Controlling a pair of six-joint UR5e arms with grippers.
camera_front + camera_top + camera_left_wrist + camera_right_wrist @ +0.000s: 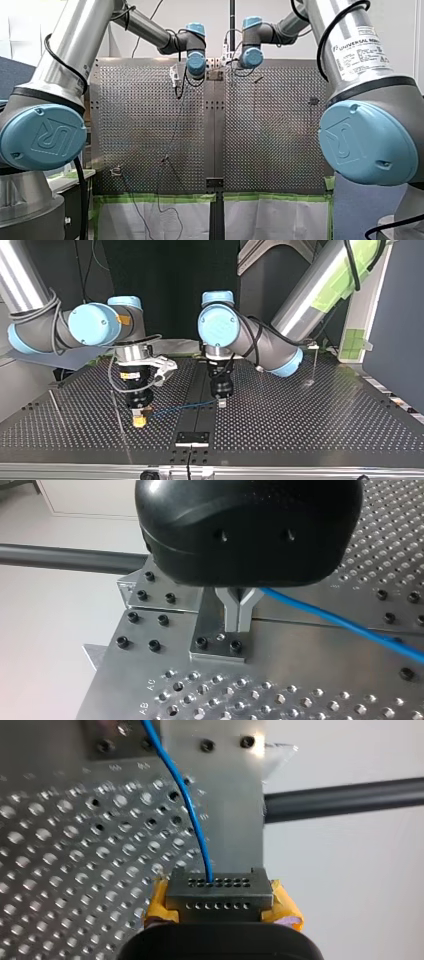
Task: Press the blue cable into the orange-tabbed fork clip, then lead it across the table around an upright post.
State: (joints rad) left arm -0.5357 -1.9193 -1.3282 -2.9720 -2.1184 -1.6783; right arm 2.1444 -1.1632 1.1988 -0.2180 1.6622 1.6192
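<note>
Two sets of fingers gripped the blue cable [320,614]: our left fingers [230,611], bare metal, were pinched narrow on it low over the worktop [310,425], and our right fingers [220,894], yellow pads at their flanks, were closed on it further along. Between them a short span ran nearly taut, close above the perforated surface. We judged that tautness the main hazard, since either arm pulling away could drag the cable through a grip or kink it. We could not pick out the orange-tabbed fork clip with certainty, so a press might land beside its slot. The upright post [313,365] stood well apart, and a long sweep toward it could unseat the cable.
</note>
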